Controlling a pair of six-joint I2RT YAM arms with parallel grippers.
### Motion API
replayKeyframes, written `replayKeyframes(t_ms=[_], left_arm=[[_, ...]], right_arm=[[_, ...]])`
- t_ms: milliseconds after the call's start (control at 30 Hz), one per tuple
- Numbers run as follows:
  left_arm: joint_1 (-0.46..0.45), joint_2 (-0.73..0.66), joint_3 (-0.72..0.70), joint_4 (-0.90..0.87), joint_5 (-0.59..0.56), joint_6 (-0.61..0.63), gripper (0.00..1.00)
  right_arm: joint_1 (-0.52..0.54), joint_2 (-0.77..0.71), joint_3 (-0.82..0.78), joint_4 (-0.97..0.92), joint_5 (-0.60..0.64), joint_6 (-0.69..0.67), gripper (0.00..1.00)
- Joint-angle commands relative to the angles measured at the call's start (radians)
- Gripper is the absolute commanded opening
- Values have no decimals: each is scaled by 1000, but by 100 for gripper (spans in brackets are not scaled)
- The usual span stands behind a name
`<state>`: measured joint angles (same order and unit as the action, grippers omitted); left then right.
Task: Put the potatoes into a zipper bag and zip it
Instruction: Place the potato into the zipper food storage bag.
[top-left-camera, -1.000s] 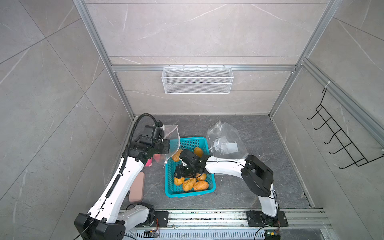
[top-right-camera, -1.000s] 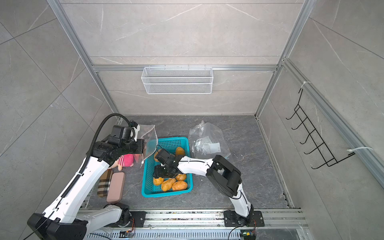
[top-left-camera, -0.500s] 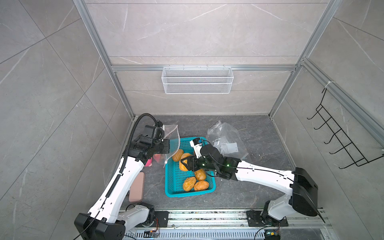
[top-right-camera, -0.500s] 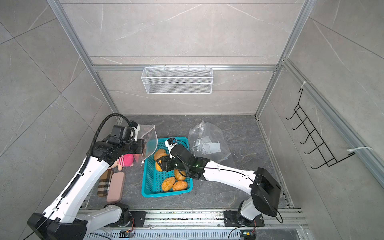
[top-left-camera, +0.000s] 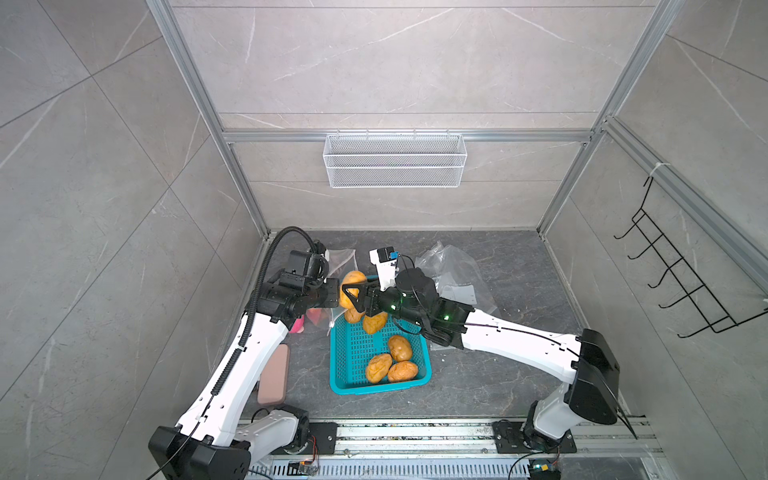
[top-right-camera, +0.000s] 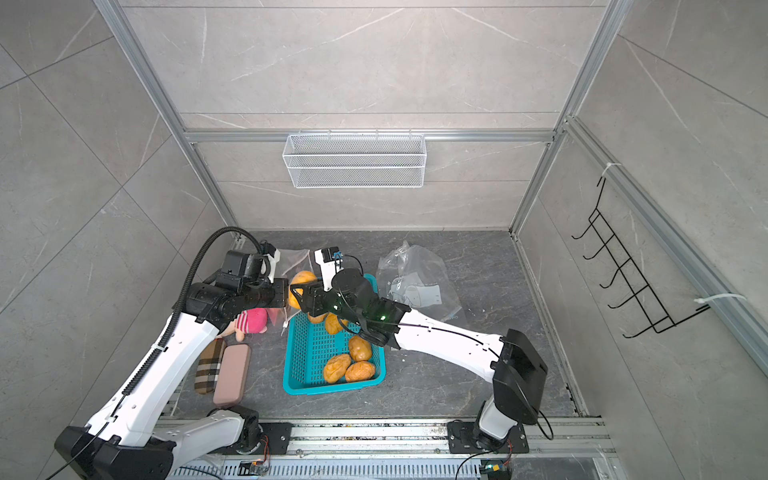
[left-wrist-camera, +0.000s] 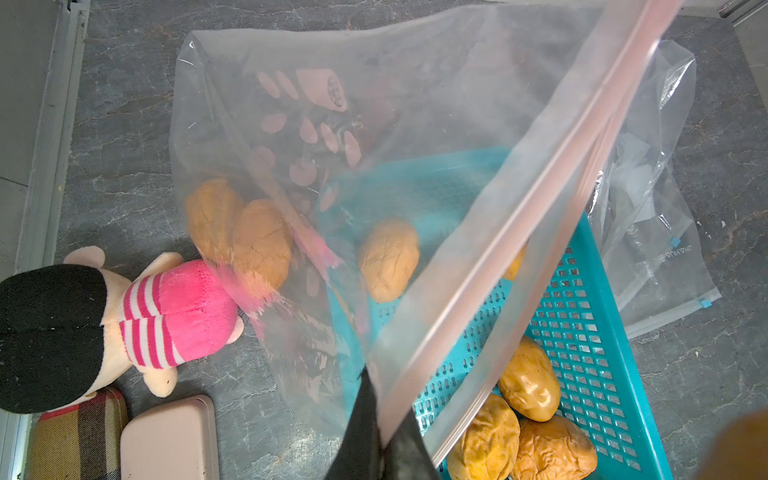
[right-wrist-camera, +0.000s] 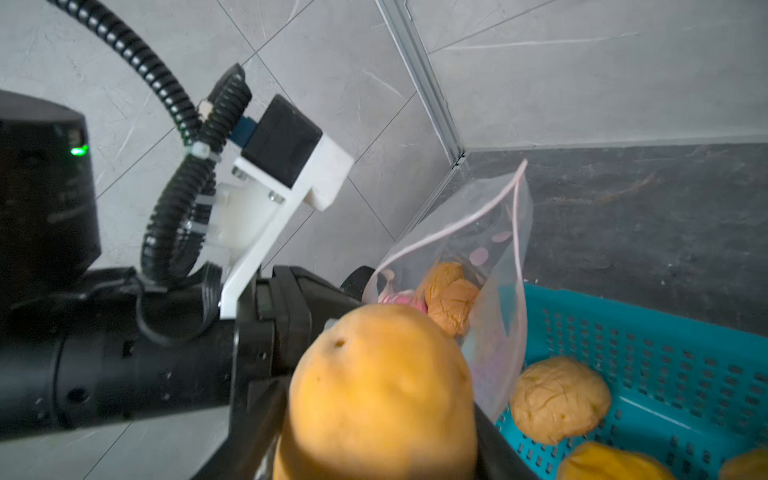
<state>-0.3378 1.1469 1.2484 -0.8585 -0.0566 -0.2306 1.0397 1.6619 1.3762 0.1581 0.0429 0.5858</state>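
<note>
Potato (right-wrist-camera: 382, 390), orange-yellow and oval, has risen from the teal basket (top-left-camera: 345, 376) within a second, gripped between the right fingers (top-left-camera: 351, 293) and poised just beside the open mouth of the zipper bag (left-wrist-camera: 374, 124). Left fingers (left-wrist-camera: 374, 440), pinched tight on its rim, hold it up; two potatoes (left-wrist-camera: 262, 245) already lie inside, five remain below.

**Inspector:** State the surface.

**Assistant:** Dark grey, marbled counter (top-left-camera: 478, 374), walled on three sides.

**Inspector:** Items resting directly on it?

**Assistant:** A teal perforated basket (top-left-camera: 376, 387) sits near the middle. A crumpled clear plastic bag (top-left-camera: 457, 270) lies just beside the basket's far corner, on the right arm's side. On the left arm's side there is a pink striped plush toy (left-wrist-camera: 178, 316), a plaid case (top-right-camera: 207, 368) and a dusty-pink case (top-right-camera: 232, 374). The two cases lie side by side, touching.

**Inspector:** Does the plush touch the cases?

**Assistant:** It lies near the plaid case's far end. Contact cannot be confirmed.
</note>
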Motion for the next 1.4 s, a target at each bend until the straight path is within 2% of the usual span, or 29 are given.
replayKeyframes(t_ms=[0,167,533,800,1100,1233,1367], left_arm=[[-3,-10,0,10,9,20,0],[-1,-14,0,10,5,20,0],[-2,-16,-1,10,4,20,0],[-3,-14,0,10,8,20,0],[-2,-16,0,10,7,21,0],[-1,-12,0,10,1,19,0],[3,-16,2,13,-58,15,0]], right_arm=[[6,59,77,-66,81,-29,59],[4,102,90,-81,165,-29,60],[-4,180,159,-124,167,-41,66],[-9,201,203,-179,155,-31,77],[-12,111,139,-176,159,-64,77],[-16,26,50,-130,157,-101,77],[-17,-66,-33,-95,162,-144,77]])
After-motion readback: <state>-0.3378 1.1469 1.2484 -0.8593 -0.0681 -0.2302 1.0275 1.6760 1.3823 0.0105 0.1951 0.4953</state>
